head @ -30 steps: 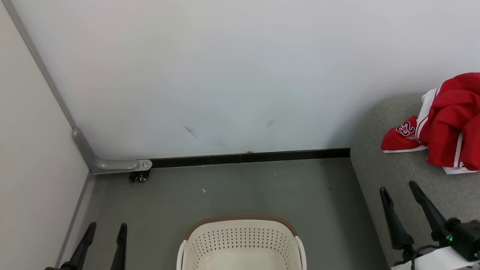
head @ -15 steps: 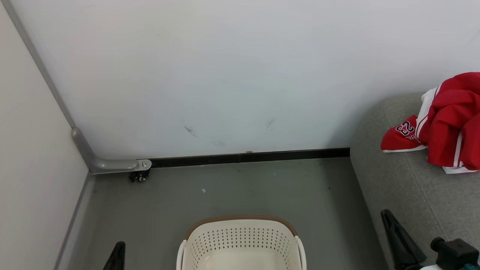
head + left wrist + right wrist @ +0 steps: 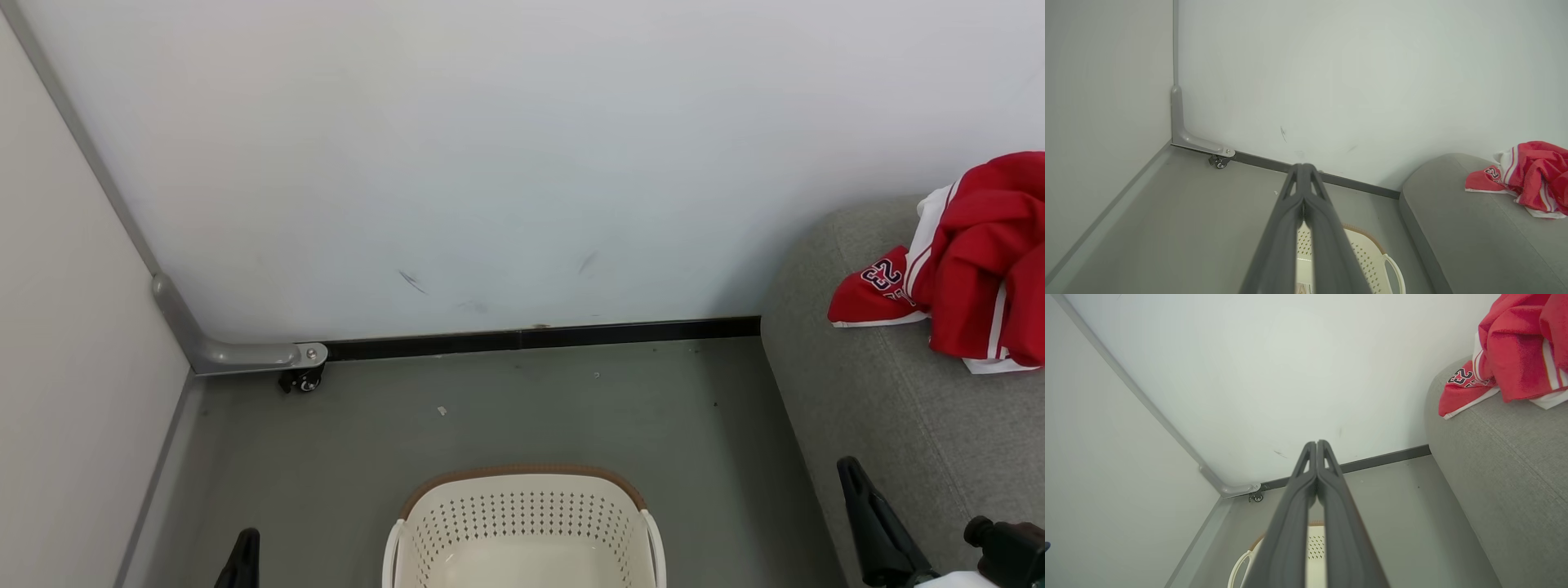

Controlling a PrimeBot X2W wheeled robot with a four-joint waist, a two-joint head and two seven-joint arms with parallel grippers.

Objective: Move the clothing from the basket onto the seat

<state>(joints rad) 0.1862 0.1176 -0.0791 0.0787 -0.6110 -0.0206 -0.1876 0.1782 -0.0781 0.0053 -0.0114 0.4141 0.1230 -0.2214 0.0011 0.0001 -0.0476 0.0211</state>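
The clothing (image 3: 976, 269), red garments with white trim and a "23" print, lies bunched on the grey seat (image 3: 898, 408) at the right, away from both grippers. It also shows in the left wrist view (image 3: 1531, 171) and the right wrist view (image 3: 1515, 347). The cream basket (image 3: 522, 472) stands on the floor at the bottom centre; the part of its inside that I see holds nothing. My left gripper (image 3: 1303, 167) is shut, fingers pressed together, its tip (image 3: 242, 547) low at the basket's left. My right gripper (image 3: 1316, 443) is shut too, its tip (image 3: 853, 478) over the seat's front left edge.
A white wall with a black baseboard (image 3: 539, 336) runs behind the grey floor (image 3: 490, 416). A panel on the left meets it at a grey bracket with a small caster (image 3: 300, 380). The seat's rounded edge (image 3: 784, 392) borders the floor on the right.
Both grippers went from open to shut and dropped toward the bottom edge of the head view. The head view shifted slightly; clothing and basket stayed put.
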